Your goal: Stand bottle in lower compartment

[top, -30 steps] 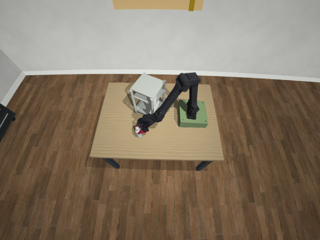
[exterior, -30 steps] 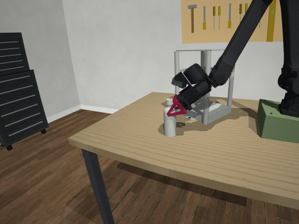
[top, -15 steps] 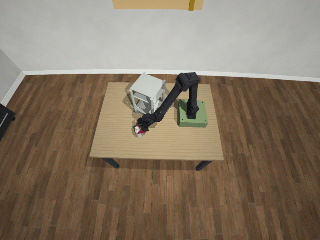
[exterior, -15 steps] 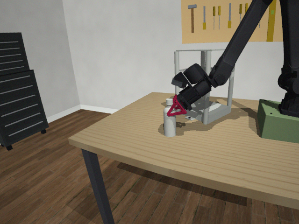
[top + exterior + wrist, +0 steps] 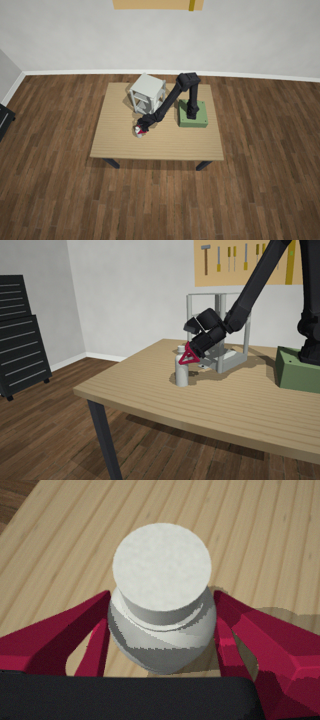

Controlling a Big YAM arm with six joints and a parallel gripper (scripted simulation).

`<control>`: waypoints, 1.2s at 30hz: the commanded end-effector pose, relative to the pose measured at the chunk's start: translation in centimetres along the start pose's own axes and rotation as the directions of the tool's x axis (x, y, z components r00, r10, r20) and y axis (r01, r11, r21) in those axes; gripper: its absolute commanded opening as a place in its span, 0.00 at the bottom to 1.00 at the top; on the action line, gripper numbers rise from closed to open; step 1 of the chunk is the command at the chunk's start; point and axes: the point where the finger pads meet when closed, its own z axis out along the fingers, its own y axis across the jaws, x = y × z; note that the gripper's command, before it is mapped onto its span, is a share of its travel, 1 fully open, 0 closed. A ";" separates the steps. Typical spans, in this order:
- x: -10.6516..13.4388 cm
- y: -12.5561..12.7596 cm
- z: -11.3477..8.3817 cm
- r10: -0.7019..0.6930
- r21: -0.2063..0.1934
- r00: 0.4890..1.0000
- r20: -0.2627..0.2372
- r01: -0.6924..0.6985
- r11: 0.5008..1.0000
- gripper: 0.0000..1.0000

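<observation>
Wrist view puts the bottle dead centre: a pale grey-white, matte cylinder with a flat round cap facing up, a stepped collar below it, and rounded shoulders. It stands upright on the table, cap up, out in front of the shelving unit and not inside it. The gripper is clamped on the bottle just under the cap, one red finger pressing each side of the shoulder. The fingers are open triangular frames, glossy crimson, mounted on a black block.

From the exterior view the arm comes down slanting from high at the right, its long dark forearm crossing in front of the shelving unit, the wrist bent so the gripper tilts down and toward the bottle. The arm's foot sits on a green base block near the table's right side.

The table top is light wood with straight grain lines, on dark legs. The shelving unit is pale grey, with round corner posts, a flat top board and a low floor tray whose open front faces the bottle. Bottle and unit stand near each other but apart, with bare wood between them. The table's front edge is well away from the bottle.
</observation>
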 end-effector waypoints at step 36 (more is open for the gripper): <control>-6.6 0.7 -1.9 0.002 -0.007 0.997 0.081 -0.001 1.000 0.41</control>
